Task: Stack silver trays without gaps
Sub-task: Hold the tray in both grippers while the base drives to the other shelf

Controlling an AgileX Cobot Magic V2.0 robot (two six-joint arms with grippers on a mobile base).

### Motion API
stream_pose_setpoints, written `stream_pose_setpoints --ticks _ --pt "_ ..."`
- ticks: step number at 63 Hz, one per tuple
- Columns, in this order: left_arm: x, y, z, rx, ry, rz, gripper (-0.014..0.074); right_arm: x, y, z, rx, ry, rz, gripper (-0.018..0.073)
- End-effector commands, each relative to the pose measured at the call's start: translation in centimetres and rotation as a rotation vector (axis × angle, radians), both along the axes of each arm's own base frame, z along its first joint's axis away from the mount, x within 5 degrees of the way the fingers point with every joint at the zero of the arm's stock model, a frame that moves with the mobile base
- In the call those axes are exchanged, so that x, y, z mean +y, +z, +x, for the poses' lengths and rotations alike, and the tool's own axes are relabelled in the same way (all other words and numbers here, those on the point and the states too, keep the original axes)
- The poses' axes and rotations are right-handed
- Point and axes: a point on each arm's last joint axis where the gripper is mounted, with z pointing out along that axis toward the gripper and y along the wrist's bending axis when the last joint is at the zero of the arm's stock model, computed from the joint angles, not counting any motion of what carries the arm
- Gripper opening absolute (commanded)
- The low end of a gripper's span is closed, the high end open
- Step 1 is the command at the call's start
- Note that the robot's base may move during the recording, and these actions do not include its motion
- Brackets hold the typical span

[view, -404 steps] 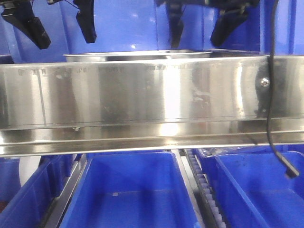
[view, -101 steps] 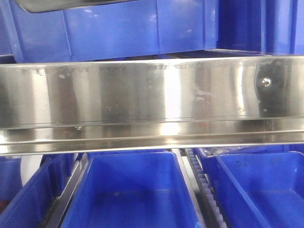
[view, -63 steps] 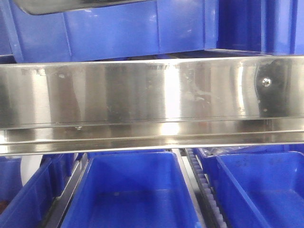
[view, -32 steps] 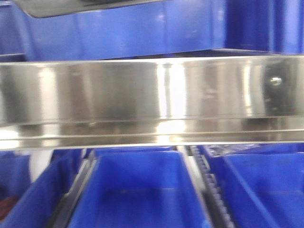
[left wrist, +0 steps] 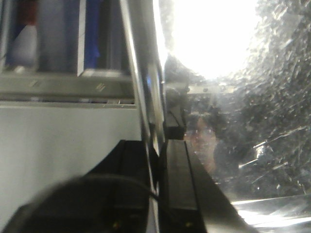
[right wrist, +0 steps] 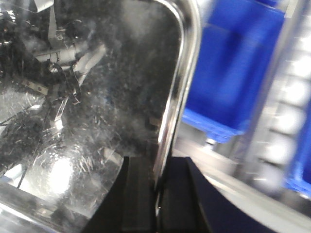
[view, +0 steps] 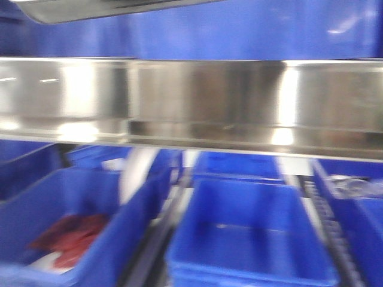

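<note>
One silver tray (right wrist: pixel 82 97) is held clear of any surface, raised above the shelf rail (view: pixel 197 95). In the front view only a strip of its underside is seen, at the top left edge of the picture. No second tray is shown in any view, so the stack it is meant for cannot be placed.

The tray is gripped at its rolled rim (left wrist: pixel 146 82) in two places. The left gripper (left wrist: pixel 158 150) is closed tight on the rim, with one black finger inside the pan and one outside. The right gripper (right wrist: pixel 156 182) is clamped on the rim in the same way, just below a rounded corner.

The tray is judged to be stiff and fairly light, as thin steel sheet usually is. Its hard, smooth metal is likely to slide between the pads, and the rim is the only hold offered. It is best taken on both sides and kept level, since a tilted pan may wedge in the one beneath and leave a gap.

The pan is shiny grey. Its floor is covered with fine scratches, and a bright lamp glare is reflected in it.

Under the rail, blue bins (view: pixel 251 233) are ranged in rows, and a red item (view: pixel 69 239) lies in the left one. A roller track (right wrist: pixel 286 111) is seen beside a bin in the right wrist view. The front view is blurred.
</note>
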Motion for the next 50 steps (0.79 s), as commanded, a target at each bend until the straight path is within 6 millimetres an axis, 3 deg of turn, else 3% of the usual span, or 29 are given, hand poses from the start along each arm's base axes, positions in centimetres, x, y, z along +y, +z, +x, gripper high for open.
stream_pose_setpoints --ticks 1,50 --pt "0.31 1.41 -1.38 -0.009 -0.041 0.003 -0.0048 -0.09 2.43 -0.79 -0.124 0.038 0.090 0.0056" --pt "0.31 1.41 -1.38 -0.009 -0.041 0.003 -0.0048 -0.09 2.43 -0.79 -0.124 0.038 0.090 0.0056"
